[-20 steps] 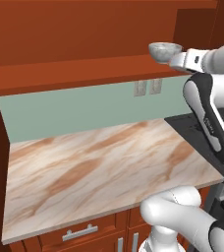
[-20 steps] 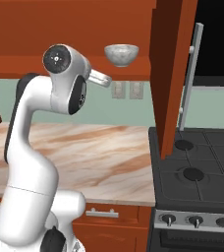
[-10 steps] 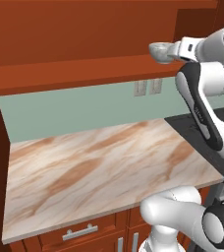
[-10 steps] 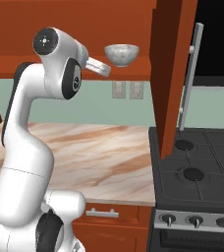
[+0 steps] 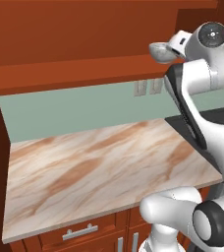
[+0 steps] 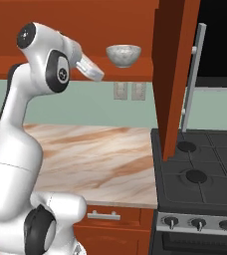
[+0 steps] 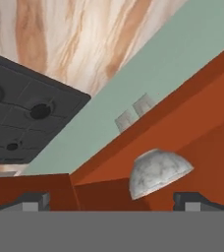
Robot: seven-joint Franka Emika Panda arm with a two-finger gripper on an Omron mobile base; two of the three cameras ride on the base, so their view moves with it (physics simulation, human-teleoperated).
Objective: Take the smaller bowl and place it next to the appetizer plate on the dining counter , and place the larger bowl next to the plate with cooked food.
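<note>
Marbled bowl (image 6: pixel 123 55) up on the red-brown shelf (image 5: pixel 74 74) above the wall counter (image 5: pixel 99 172), just left of the tall cabinet side by the stove (image 6: pixel 200 169). Which of the two it is, I cannot tell from here. It looks stone-hard, probably heavy and slick, and it would chip if dropped, so pinching the rim wall looks like the safest hold. Gripper (image 7: pixel 111 199) hangs close beside it, jaws spread wide, nothing between them, not touching the bowl.

Flat even rendered light, soft shadow under cabinets, no glare, low-res, sharp focus
</note>
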